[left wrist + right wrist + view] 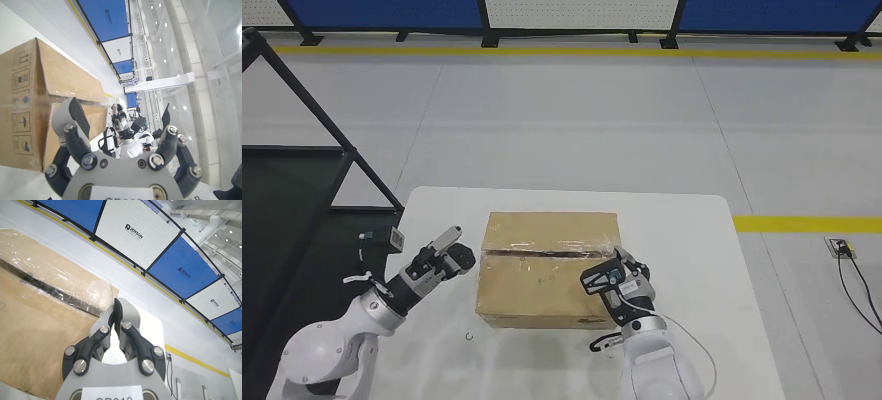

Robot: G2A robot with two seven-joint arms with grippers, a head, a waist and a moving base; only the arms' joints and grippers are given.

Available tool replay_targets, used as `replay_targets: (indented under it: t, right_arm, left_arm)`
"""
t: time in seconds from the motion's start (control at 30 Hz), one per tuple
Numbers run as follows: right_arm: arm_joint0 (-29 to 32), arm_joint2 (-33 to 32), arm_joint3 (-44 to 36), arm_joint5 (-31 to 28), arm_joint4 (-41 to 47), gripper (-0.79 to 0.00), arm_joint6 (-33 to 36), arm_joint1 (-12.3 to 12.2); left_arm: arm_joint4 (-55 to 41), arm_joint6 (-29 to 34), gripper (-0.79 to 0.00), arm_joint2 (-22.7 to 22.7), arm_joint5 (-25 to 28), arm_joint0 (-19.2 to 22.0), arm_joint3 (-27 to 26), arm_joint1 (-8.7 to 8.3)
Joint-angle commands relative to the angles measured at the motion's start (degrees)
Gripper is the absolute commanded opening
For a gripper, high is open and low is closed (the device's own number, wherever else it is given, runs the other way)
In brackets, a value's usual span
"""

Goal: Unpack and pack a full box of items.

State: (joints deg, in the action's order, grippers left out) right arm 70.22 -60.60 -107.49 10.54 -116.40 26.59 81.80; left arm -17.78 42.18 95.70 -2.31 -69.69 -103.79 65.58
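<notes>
At the middle of the bench [692,230], your box [547,268] sits closed, clear tape [56,275] over its top seam. Right jaws are pinched together on the tape's loose end at the box's right edge, likely to peel it off. Left jaws stand apart just beside the box's left end, probably ready to steady it.

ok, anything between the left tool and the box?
Nothing visible. The left tool, open, sits beside an end face of the box with just bare table between. The right tool is shut on the loose tape end.
</notes>
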Motion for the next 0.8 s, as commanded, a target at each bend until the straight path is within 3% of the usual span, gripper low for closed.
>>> replay_targets:
  t: [0.0,0.13,0.43,0.77]
  right_arm:
    - [0.2,-0.1,0.0,-0.3,0.2,-0.785,-0.2,0.1]
    - [1.0,-0.3,-0.6,-0.8,0.8,-0.785,-1.2,0.2]
    - [1.2,-0.4,-0.8,-0.9,0.6,-0.785,-1.2,0.2]
    - [2.2,-1.1,-1.3,-0.9,2.4,-0.785,-1.9,0.5]
  left_arm:
    - [-0.1,-0.6,0.000,-1.8,-1.2,1.9,1.6,0.07]
    - [2.2,-2.7,0.000,-5.0,-3.6,4.6,3.9,0.14]
    - [2.2,-3.2,0.000,-5.2,-3.4,4.4,3.8,0.17]
    - [3.5,-8.2,0.000,-12.3,-3.8,9.2,8.7,0.94]
